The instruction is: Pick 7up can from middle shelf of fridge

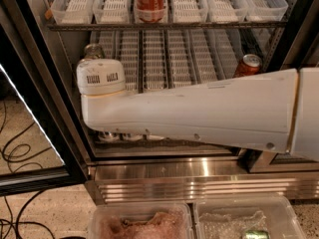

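7up can (93, 50): spotted upright at far left of middle shelf (164, 59) inside fridge (199, 178), only silver top and shoulder showing above rounded white joint cap (99, 76). White arm (199, 108) stretched from right edge across shelf front, hiding lower trays. Gripper: hidden somewhere behind arm's left end; jaw state could not be told. Noted red cola can (149, 1) on shelf above, second red can (247, 66) at right of middle shelf. Clear bins (139, 223) sat below steel base.
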`<move>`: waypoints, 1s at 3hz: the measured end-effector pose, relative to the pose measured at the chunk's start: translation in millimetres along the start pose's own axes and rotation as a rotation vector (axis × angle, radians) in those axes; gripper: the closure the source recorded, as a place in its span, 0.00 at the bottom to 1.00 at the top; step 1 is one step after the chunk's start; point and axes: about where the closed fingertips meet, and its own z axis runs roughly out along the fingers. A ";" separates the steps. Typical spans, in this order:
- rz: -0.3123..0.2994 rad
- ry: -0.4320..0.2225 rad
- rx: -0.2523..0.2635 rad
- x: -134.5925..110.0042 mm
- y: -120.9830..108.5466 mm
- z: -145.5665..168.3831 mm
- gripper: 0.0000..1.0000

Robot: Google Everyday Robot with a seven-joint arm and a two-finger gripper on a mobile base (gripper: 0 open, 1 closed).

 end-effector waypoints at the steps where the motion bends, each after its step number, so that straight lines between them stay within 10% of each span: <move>1: -0.003 -0.022 -0.022 -8.5 7.7 3.5 0.34; 3: -0.004 -0.023 -0.023 -8.8 7.9 3.6 0.24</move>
